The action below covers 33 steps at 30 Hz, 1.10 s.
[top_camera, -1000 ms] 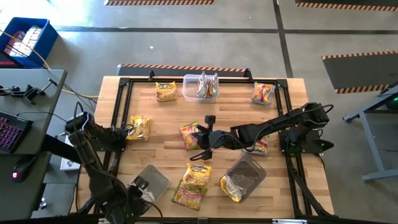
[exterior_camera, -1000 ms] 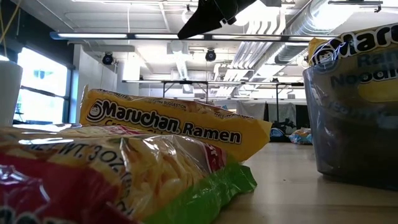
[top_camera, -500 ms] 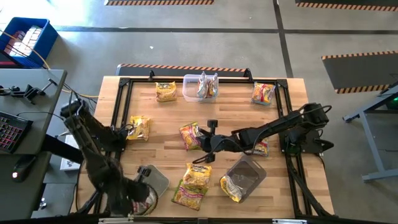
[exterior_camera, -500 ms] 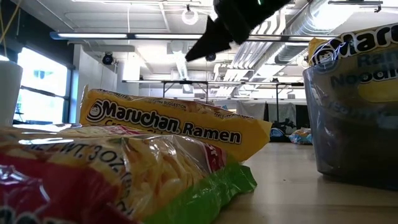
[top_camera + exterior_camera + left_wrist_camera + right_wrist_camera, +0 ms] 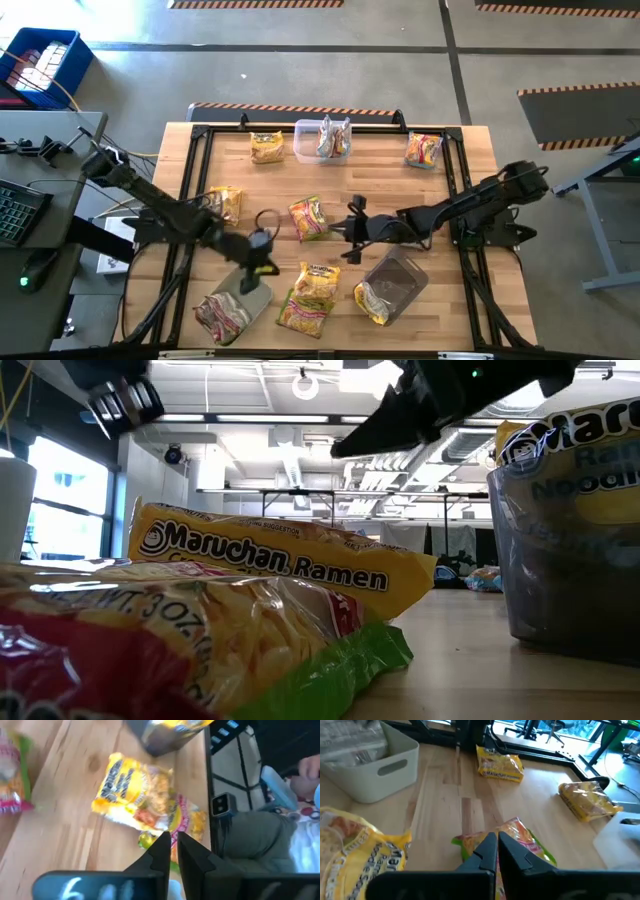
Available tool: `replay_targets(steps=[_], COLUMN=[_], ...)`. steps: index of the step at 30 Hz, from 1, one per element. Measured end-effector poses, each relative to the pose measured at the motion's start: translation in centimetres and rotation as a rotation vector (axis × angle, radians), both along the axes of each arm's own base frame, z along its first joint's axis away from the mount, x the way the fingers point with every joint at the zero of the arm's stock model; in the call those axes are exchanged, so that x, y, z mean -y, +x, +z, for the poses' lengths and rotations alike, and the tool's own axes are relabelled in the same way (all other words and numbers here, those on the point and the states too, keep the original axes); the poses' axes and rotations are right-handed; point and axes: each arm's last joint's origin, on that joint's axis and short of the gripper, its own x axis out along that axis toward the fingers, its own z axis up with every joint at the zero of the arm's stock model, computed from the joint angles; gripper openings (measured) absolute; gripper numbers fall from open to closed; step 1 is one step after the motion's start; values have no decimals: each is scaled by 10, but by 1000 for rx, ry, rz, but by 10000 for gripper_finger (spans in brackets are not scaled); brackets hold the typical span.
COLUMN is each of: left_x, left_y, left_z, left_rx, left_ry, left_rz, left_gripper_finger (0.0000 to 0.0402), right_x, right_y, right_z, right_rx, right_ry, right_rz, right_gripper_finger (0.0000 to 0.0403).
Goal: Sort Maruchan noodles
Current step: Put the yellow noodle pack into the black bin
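Your right gripper hangs over mid-table with its fingers pressed narrow and nothing between them, just beside the pink-green packet, which lies flat in the open. My read: you are lined up on it, but the jaws would have to spread first. Your left gripper hovers above the near-left tub, fingers likewise drawn together and empty; a pink packet sits at that tub's outer end.

Other noodles are scattered: one yellow packet overlapping a green-edged one near the front, one yellow packet at the left edge, one at the far side, and a pink one in the far right corner. The far tub holds silvery packets; the near-right tub holds a yellow one.

Room: bare wood surrounds the target on its far side. The black frame rails hem both table edges, and the two grippers are near each other, so watch for crossing paths.
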Motion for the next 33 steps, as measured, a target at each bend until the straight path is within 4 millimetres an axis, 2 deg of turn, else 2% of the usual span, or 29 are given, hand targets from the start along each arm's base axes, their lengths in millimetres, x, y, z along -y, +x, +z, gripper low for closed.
replay_targets(steps=[4,11,17,25,33], left_x=[-15,-35,-36,-44,-47], left_y=[17,41,59,77,87], left_z=[-19,-57,-75,-91,-98], left_rx=[-51,-133,-67,-56,55], left_ry=[43,213,312,409,376], left_rz=[-55,-98,-275,-356,-492], left_gripper_finger=[58,140,188,198,193], right_x=[5,8,9,9,9], right_y=[-6,-10,-12,-13,-14], right_z=[11,9,5,4,2], right_rx=[0,-59,-106,-124,-145], right_ry=[-25,-62,-74,-80,-85], right_rz=[0,3,4,6,7], right_gripper_finger=[0,0,0,0,0])
